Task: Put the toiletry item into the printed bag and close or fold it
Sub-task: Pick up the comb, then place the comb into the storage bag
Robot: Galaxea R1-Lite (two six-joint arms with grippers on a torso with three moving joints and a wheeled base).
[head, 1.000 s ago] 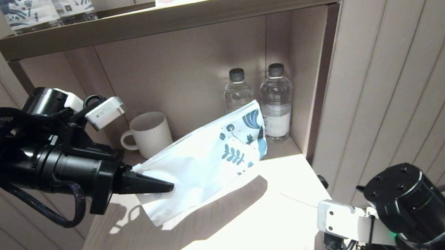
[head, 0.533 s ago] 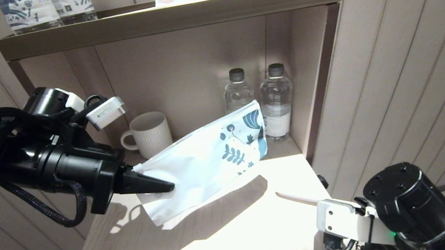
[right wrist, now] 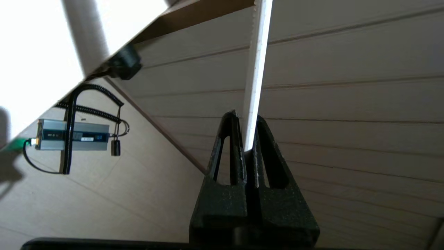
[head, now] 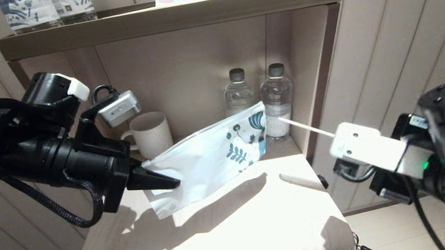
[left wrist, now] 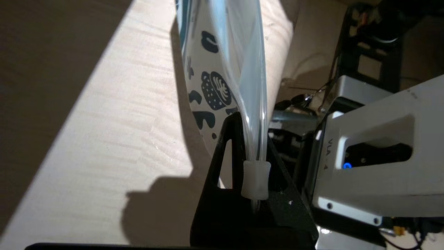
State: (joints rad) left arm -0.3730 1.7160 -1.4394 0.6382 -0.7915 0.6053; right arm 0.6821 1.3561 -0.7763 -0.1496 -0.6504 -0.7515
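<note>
Now the robot faces a pale wooden shelf unit with a rounded lower shelf lit brightly from above. Its left gripper, black and wedge-shaped, is near the shelf's left edge, jaws pressed together on one end of a flat white plastic pouch with a dark blue-teal leaf and flower print. The pouch hangs lifted above the shelf, its printed end pointing toward the back right corner. In the left wrist view the jaws pinch the pouch's clear top strip at a small white clip-like tab.

The right gripper is off the shelf's right edge, raised, jaws pinching the base of a slim flat white comb. The comb angles up and leftward; its free tip sits just beside the pouch's printed end, in front of two clear water bottles at the back of the shelf. A ribbed white mug stands at the back left.

The comb looks light, thin and fairly stiff, though it may flex or snap if levered against the pouch; holding it near one end leaves most of its length free to slide in. The pouch looks soft, slick and floppy, so its mouth will likely stay flat unless spread, and the strip edge seems the firmest place to grip.
</note>
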